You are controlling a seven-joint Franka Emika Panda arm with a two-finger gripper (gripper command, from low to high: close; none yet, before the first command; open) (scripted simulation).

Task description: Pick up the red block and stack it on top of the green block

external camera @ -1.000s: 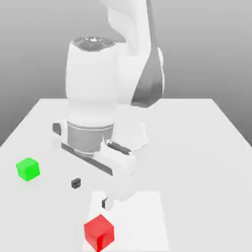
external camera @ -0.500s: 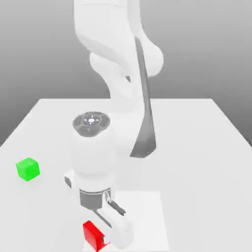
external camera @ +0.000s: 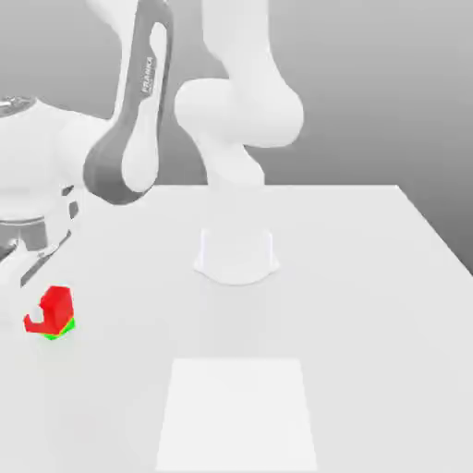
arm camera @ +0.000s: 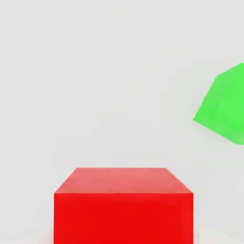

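The red block (external camera: 55, 305) hangs at the exterior view's left, with my gripper (external camera: 42, 307) shut on it; a white finger covers part of its face. Just a sliver of the green block (external camera: 59, 330) peeks out below the red one in that view. In the hand view the red block (arm camera: 124, 205) sits close between the jaws, and the green block (arm camera: 223, 106) lies on the table off to one side, apart from it. Whether the two cubes touch I cannot tell.
The arm's round white base (external camera: 236, 255) stands mid-table. A paler rectangular patch (external camera: 236, 411) marks the white tabletop near the front edge. The arm's links arch over the exterior view's left half.
The gripper came down on the red block at the front of the table and shut on it. It has since carried the block to the exterior view's left, over by the green block.
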